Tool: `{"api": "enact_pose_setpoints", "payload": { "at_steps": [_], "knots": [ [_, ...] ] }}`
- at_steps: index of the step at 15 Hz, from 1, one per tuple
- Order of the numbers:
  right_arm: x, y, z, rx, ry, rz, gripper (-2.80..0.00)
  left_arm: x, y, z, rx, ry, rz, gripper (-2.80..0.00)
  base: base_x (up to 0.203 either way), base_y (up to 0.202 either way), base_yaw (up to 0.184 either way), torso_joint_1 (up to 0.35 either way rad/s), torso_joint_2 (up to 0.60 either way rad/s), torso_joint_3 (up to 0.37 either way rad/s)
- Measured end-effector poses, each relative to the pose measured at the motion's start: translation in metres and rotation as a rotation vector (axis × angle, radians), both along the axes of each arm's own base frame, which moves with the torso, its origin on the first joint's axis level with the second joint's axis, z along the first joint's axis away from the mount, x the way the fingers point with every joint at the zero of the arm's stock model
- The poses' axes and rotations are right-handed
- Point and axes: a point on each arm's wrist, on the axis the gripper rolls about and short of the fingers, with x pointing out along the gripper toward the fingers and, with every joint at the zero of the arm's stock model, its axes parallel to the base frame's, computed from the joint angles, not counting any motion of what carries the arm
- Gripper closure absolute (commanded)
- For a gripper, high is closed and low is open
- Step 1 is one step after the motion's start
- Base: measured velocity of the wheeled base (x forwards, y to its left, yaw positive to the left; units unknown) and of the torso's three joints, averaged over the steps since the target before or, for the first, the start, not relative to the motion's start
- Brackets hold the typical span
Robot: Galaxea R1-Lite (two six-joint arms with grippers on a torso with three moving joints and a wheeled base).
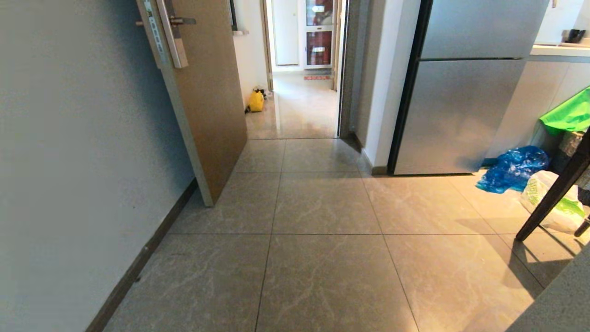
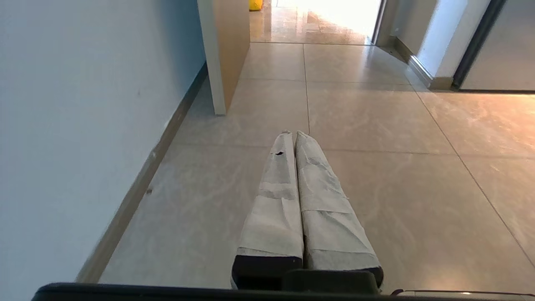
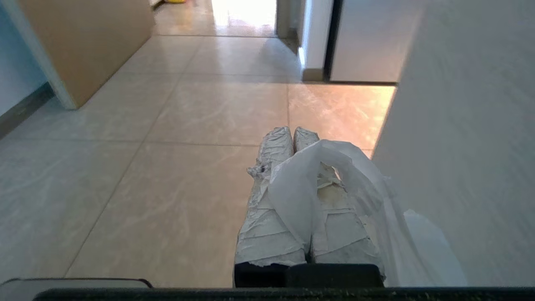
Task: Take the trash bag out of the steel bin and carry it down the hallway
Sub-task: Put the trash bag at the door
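Gripping the trash bag point(image 3: 309, 188), right gripper point(image 3: 293, 134) has jaws clamped on its handle. Left gripper point(image 2: 292, 136): jaws together, empty. Hallway point(image 1: 299, 106) far ahead thru open door point(image 1: 207, 92).

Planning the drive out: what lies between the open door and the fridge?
Head view: only bare floor tiles between the open door and the fridge; the doorway beyond looks unobstructed.

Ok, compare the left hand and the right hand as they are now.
The right hand has a thin white trash bag caught between its fingers and draped over them; the left hand holds nothing. A pale wall stands close beside the right hand, while the left hand has a wall close on its left and open tiled floor ahead. Both are shut, wrapped in pale tape and pointing toward the doorway.
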Motion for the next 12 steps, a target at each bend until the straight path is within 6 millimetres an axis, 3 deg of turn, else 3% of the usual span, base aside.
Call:
{"api": "enact_pose_setpoints", "payload": {
  "at_steps": [12],
  "knots": [
    [0.0000, 0.0000, 0.0000, 0.000, 0.000, -0.001, 0.00, 0.0000, 0.0000, 0.0000, 0.000, 0.000, 0.000, 0.00, 0.192, 0.000, 0.000, 0.003, 0.00, 0.003]
  ]
}}
